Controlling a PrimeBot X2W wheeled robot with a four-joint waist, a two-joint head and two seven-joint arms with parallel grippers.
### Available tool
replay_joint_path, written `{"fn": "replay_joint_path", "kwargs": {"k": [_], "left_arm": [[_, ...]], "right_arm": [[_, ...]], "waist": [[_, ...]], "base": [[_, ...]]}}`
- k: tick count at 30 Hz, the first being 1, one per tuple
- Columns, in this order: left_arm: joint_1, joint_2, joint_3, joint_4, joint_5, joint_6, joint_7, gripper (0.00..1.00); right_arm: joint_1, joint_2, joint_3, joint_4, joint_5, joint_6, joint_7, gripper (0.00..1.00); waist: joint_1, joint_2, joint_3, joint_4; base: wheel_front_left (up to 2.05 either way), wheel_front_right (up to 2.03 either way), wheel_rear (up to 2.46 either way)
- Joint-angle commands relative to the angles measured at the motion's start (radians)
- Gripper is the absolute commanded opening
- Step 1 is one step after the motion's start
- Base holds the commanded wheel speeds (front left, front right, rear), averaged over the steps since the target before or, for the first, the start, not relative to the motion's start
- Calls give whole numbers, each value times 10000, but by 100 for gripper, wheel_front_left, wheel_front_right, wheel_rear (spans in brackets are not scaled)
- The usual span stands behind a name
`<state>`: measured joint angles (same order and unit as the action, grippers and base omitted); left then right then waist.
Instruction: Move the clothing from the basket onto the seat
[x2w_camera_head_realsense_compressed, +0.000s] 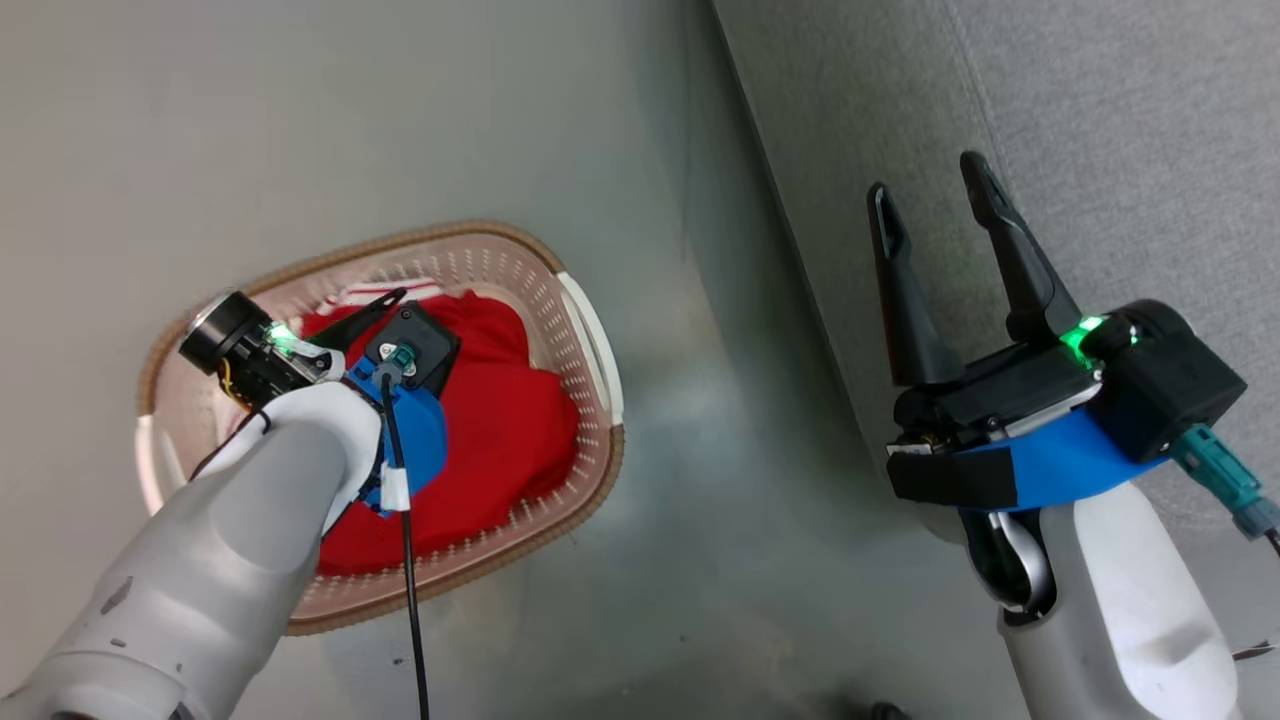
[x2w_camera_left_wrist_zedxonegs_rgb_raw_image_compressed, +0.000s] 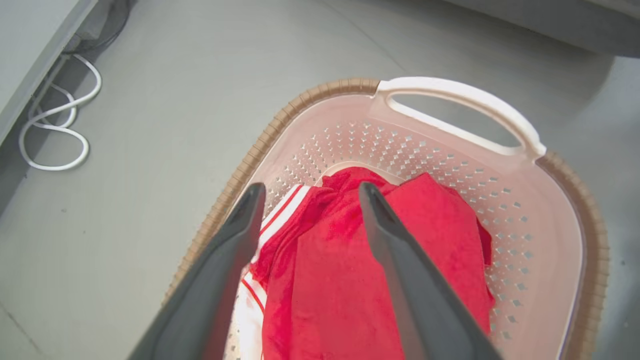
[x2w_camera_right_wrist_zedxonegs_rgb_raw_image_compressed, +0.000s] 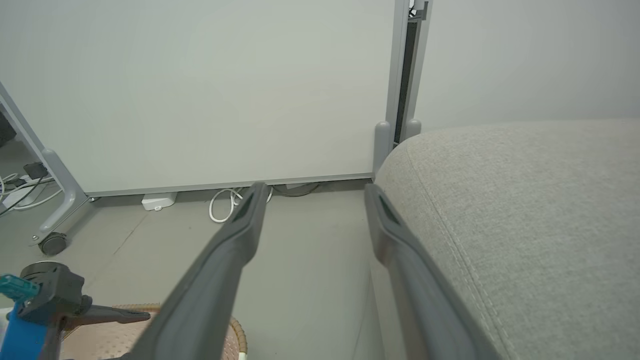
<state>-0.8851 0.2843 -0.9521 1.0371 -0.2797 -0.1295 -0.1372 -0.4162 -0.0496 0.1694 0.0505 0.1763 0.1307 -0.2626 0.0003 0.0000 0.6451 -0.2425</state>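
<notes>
- Jaws of the left gripper are standing wide apart and gripping nothing. Its two dark fingers are pointing down into the basket over the clothing, and whether the tips are touching the fabric cannot be told.
- The clothing is lying crumpled inside the basket as a bright red heap. White and red striped trim is showing at its edge beside one finger.
- The basket is sitting on the floor, cream-white with small holes in its walls. A brown woven-look rim is running around its top, and a white handle is arching at the far end in the left wrist view.
- The left forearm, pale grey, is reaching over the basket's near rim in the head view and covering part of the red heap.
- The seat is standing on the robot's right, apart from the basket, with a strip of floor between them. Its light grey fabric is curving over a rounded edge, with a seam running along it.
- The right gripper is hanging over the front edge of the seat, its jaws standing apart and empty.
- The floor is showing smooth, grey and slightly glossy.
- Farther out, a pale wall panel is standing behind, white cable is lying looped on the floor, and a caster wheel is resting under a grey leg.
</notes>
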Motion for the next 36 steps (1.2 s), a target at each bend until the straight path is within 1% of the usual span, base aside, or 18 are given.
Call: {"fn": "replay_joint_path", "kwargs": {"k": [1, 6, 12, 19, 29, 30, 31, 32, 36], "left_arm": [[-286, 89, -302, 111, -193, -11, 148, 100], [-814, 395, -1422, 485, -854, -12, 847, 100], [-1481, 785, -2344, 814, -1517, -12, 1494, 100], [-2208, 1084, -2845, 1054, -2073, -12, 1888, 100], [-2476, 1037, -3182, 1457, -2238, -12, 2573, 100], [-2449, 1030, -3204, 1473, -2209, -12, 2641, 93], [-2460, 1025, -3220, 1447, -2169, -12, 2630, 22], [-2476, 1029, -3237, 1420, -2103, -12, 2587, 0], [-2374, 972, -3275, 1285, -2041, -12, 2380, 0]], "right_arm": [[-212, -16, -3, -109, 62, 1, -35, 100], [-417, -14, -7, -420, 160, 1, -35, 100], [-614, -14, 57, -842, 260, 1, -35, 100], [-716, -14, 122, -1336, 329, 1, -35, 100], [-727, -14, 181, -1838, 368, 1, -35, 100], [-730, -16, 181, -1860, 370, 1, -35, 100], [-739, -14, 179, -1879, 363, 1, -35, 100], [-756, -14, 175, -1908, 366, 1, -35, 100], [-757, -16, 139, -1870, 333, 1, -35, 100]], "waist": [[-3, 0, 557, -299], [-3, 0, 1286, -466], [-3, 0, 2103, -628], [-3, 0, 2927, -746], [-3, 0, 3483, -808], [-3, 0, 3504, -810], [-3, 0, 3520, -806], [-3, 0, 3529, -797], [-3, 0, 3421, -714]], "base": [[0, 0, 0], [0, 0, 0], [0, 0, 0], [0, 0, 0], [0, 0, 0], [0, 0, 0], [0, 0, 0], [0, 0, 0], [0, 0, 0]]}}
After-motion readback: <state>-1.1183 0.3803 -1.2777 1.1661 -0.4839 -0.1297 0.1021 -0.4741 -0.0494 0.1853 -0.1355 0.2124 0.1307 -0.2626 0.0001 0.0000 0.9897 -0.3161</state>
